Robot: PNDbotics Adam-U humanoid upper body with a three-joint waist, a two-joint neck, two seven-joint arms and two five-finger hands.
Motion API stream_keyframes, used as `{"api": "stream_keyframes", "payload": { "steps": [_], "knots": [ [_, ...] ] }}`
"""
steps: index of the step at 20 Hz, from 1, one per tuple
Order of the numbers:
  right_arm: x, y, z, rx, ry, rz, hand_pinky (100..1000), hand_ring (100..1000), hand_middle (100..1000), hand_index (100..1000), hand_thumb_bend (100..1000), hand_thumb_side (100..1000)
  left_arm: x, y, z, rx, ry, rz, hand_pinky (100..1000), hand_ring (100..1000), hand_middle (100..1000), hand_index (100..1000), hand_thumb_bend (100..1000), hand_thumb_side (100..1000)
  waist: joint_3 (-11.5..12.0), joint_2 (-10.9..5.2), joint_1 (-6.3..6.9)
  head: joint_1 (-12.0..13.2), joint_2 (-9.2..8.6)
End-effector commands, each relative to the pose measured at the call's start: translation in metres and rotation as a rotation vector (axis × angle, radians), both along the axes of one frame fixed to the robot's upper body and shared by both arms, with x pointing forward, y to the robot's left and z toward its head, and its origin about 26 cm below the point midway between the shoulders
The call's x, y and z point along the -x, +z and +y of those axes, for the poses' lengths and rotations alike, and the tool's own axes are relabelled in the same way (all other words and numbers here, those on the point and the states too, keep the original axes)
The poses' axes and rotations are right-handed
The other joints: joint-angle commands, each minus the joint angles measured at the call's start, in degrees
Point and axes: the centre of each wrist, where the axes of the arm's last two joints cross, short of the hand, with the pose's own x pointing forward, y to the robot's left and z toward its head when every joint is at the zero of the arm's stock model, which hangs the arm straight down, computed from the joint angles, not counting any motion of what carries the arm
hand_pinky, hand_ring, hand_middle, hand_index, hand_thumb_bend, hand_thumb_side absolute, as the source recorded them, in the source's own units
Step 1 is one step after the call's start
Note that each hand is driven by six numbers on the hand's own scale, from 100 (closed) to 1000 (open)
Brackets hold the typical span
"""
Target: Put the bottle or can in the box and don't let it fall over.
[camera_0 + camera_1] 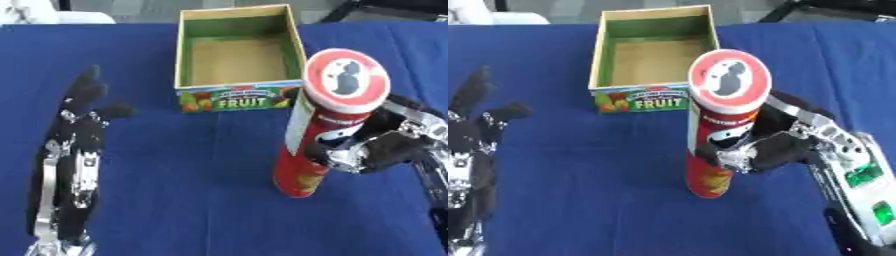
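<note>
My right hand (pixel 776 150) curled around a tall red can (pixel 324 135), upright on the blue table (pixel 192 165), open fruit box (pixel 236 55) at its eleven o'clock, my left hand (pixel 79 115) hovering spread at nine o'clock.

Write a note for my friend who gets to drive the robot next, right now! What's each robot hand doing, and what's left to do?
Right robot hand: fingers curled round the tall red can, which stands upright on the blue table.
Left robot hand: open, idle above the table at the left, holding nothing.
Fruit box: open and empty, just behind the can and a bit to its left.
Done: the can is grasped.
Left: lift the can, carry it over the box's near wall, set it down upright inside, and probably let go slowly so it doesn't tip.
</note>
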Motion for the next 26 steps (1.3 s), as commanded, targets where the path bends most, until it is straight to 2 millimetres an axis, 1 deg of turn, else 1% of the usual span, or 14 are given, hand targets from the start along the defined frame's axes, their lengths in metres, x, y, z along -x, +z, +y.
{"api": "stream_keyframes", "payload": {
  "steps": [1,5,11,12,15,18,22,26],
  "knots": [
    [0.002,0.009,-0.001,-0.016,-0.011,-0.028,1000,976,896,805,100,100,0.001,0.005,0.005,-0.01,0.02,-0.025,892,679,961,813,100,672,0.1,-0.98,0.08,-0.1,-0.68],
    [0.003,0.011,-0.001,-0.019,-0.028,-0.041,1000,958,873,767,100,100,0.001,0.003,0.01,0.013,0.063,-0.029,886,679,957,780,100,672,0.2,-1.01,0.09,-0.3,-0.61],
    [0.002,0.012,-0.003,-0.016,-0.093,-0.072,1000,910,819,691,100,100,-0.003,0.004,0.026,0.122,0.146,-0.069,880,693,946,776,100,672,0.7,-1.06,0.11,-0.7,-0.35],
    [0.002,0.013,-0.003,-0.019,-0.101,-0.078,1000,894,797,664,100,100,-0.004,0.005,0.028,0.138,0.159,-0.079,882,701,946,782,100,672,0.7,-1.07,0.13,-0.8,-0.34],
    [0.002,0.014,-0.003,-0.024,-0.119,-0.102,1000,874,777,640,100,100,-0.007,0.008,0.041,0.173,0.221,-0.122,880,701,938,779,100,672,1.1,-1.21,0.21,-1.1,-0.26],
    [0.002,0.016,-0.004,-0.033,-0.139,-0.129,1000,842,731,588,100,100,-0.009,0.01,0.055,0.196,0.295,-0.151,875,700,926,773,100,672,1.3,-1.37,0.21,-1.4,-0.17],
    [0.002,0.021,-0.004,-0.044,-0.153,-0.17,1000,829,706,563,100,100,-0.009,0.009,0.064,0.211,0.376,-0.168,874,700,924,771,100,672,1.3,-1.56,0.08,-1.6,0.01],
    [0.002,0.028,-0.004,-0.062,-0.157,-0.201,1000,806,676,536,100,100,-0.008,0.007,0.069,0.219,0.432,-0.179,872,700,918,768,100,672,1.2,-1.95,-0.07,-1.6,0.33]
  ]
}}
